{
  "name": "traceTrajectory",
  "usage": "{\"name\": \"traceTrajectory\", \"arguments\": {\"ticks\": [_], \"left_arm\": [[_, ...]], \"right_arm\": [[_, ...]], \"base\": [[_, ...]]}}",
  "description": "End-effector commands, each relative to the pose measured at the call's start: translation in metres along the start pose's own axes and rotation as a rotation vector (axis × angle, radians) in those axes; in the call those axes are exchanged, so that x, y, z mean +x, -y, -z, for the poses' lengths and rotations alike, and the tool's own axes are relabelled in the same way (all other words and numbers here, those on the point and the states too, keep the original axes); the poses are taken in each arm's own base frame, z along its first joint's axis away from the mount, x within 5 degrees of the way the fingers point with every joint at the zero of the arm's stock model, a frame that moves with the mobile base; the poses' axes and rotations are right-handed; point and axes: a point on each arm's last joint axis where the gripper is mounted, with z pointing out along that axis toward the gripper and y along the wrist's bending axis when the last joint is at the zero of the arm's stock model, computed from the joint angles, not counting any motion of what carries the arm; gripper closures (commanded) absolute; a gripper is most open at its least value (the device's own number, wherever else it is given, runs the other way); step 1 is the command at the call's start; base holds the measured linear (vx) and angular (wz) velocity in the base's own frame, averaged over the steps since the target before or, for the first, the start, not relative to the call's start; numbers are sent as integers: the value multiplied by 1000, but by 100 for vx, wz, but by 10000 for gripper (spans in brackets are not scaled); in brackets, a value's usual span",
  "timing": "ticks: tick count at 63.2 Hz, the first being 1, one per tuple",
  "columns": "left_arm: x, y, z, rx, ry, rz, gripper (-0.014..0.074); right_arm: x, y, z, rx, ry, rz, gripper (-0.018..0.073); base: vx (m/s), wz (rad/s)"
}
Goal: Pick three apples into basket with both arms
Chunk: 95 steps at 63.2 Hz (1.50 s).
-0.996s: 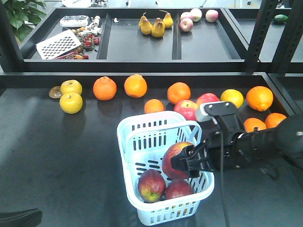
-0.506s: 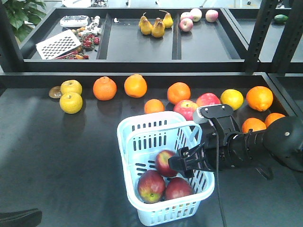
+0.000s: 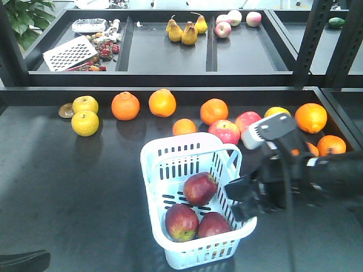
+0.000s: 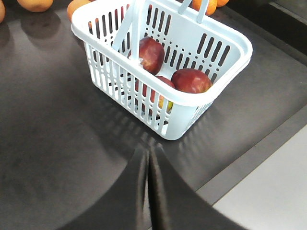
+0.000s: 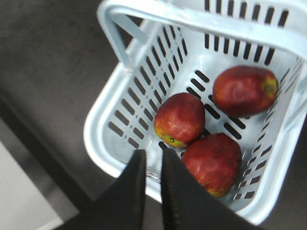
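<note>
Nearest, the left tool (image 4: 148, 191) sits pinched to a slit, empty, at the basket's (image 3: 170, 148) 8 o'clock. Within lie all three apples (image 3: 199, 188). At its 3 o'clock the right tool (image 3: 243, 199), nearly closed, holds nothing. Judged: placing done; next, clear both arms.

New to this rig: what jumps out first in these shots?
The pale basket in the middle of the dark table, with three dark red apples lying inside it. Next, the right pincer, nearly shut and empty, hangs over the basket's right rim. Behind the basket runs a row of oranges and other fruit along the table's back edge.
</note>
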Motion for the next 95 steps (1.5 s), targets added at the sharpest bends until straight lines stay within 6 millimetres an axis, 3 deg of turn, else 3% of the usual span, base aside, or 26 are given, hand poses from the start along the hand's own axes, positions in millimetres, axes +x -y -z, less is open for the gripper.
{"name": "traceTrajectory", "arguments": {"ticks": [1,12,24,30,44,95], "left_arm": [[-12,-1,3,-14,83,26,603],[-12,-1,3,-14,83,26,603],[-12,-1,3,-14,83,26,603],[-12,-1,3,-15,84,26,603],[-12,-1,3,-15,84,26,603],[-12,0,3,-14,82,26,603]], "right_arm": [[-6,-14,31,-4,91,58,569],[28,-29,61,42,179,102,566],[92,-32,66,137,260,89,565],[109,-32,68,173,317,78,565],[114,-35,83,234,444,117,564],[115,-36,82,222,431,119,565]], "base": [[0,0],[0,0],[0,0],[0,0],[0,0],[0,0]]}}
